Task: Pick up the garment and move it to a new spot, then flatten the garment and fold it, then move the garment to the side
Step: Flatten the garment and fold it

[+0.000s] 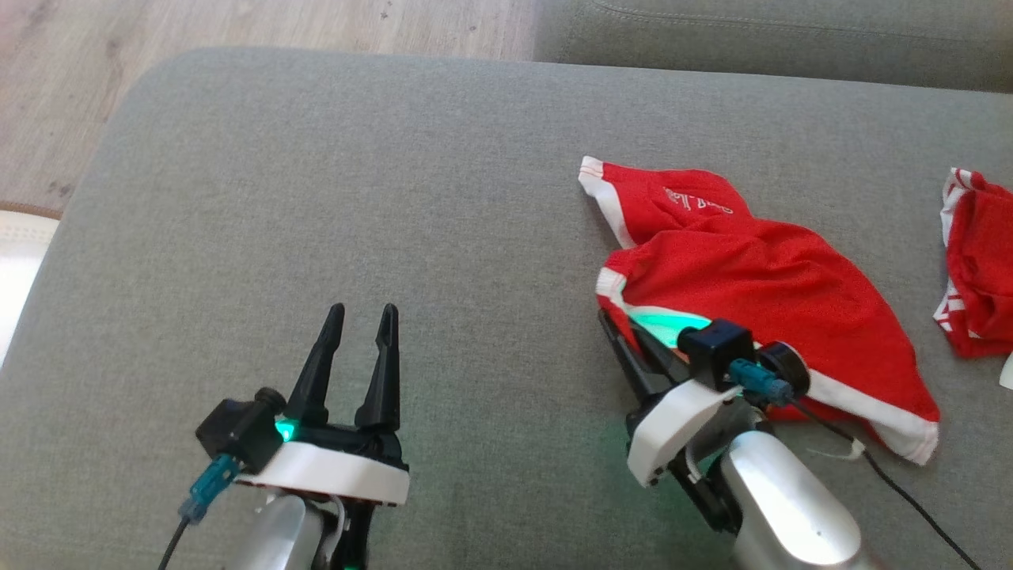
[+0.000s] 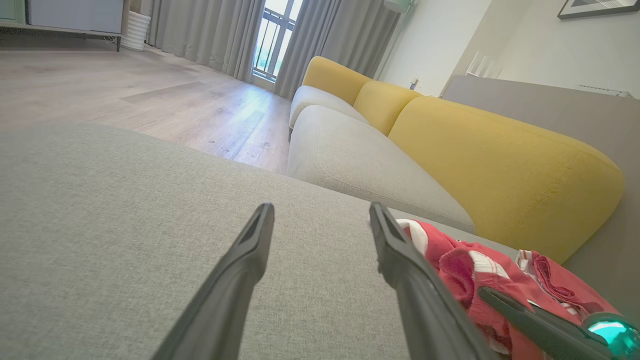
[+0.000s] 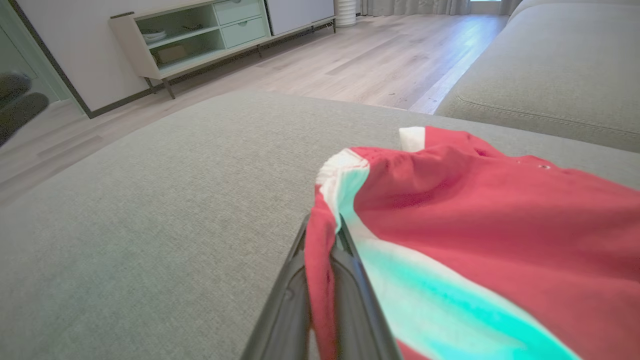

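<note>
1. Red garment (image 1: 744, 269), white-trimmed, crumpled on grey cushion (image 1: 316, 198), right of centre.
2. Right gripper (image 3: 324, 237) clamped on garment's near-left hem.
3. Left gripper (image 1: 362, 317) with fingers spread, over bare cushion, well apart from garment.
4. Second red cloth (image 1: 977, 261) at far right.

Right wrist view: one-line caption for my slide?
Right gripper shut on the white-trimmed edge of the red garment, lying on the grey cushion.

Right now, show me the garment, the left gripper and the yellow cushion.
garment (image 1: 752, 277), head view, red middle panel.
left gripper (image 1: 364, 313), head view, midway between fingertips.
yellow cushion (image 2: 500, 165), left wrist view, front face.
</note>
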Tool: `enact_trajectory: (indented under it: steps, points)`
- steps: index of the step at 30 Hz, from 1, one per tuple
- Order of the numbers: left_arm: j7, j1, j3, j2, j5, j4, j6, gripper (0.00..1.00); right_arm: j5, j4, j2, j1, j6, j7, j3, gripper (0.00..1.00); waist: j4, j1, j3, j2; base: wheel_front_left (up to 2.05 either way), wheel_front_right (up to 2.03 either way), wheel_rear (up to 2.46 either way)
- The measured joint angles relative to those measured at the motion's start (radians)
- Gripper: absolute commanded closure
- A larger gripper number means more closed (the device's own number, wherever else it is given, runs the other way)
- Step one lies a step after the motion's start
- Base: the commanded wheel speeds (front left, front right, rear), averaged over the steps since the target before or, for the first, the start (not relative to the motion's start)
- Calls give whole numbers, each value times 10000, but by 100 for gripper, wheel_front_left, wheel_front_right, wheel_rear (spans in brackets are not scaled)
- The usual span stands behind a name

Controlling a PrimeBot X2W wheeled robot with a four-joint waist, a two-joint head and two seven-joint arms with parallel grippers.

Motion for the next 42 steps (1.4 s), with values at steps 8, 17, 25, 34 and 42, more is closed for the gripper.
enact_trajectory:
  steps: [8, 17, 25, 34, 42]
  points:
    - [0, -1, -2, 0, 0, 12, 0, 0, 186, -142, -10, 52, 0, 151, 562, 0, -184, 0, -103, 0, 0, 0, 0]
    - [0, 11, 71, 44, 2, 23, 0, 0, 299, -671, -13, 228, 0, 150, -245, 0, -562, 0, -273, 0, 0, 0, 0]
    - [0, 34, 305, 61, 2, -117, 0, 0, -290, -1998, -12, 1536, 0, 242, -2203, 0, -1159, 0, -442, 0, 0, 0, 0]
    - [0, 38, 324, 65, 15, -244, 0, 0, -184, -3196, 21, 2282, 0, -445, -4266, 0, -1759, -1, -498, 0, 0, 0, 0]
    - [0, 37, 318, 63, 15, -380, 0, 0, -36, -3091, 52, 2545, 0, -938, -4458, 0, -1945, 0, -373, 0, 0, 0, 0]
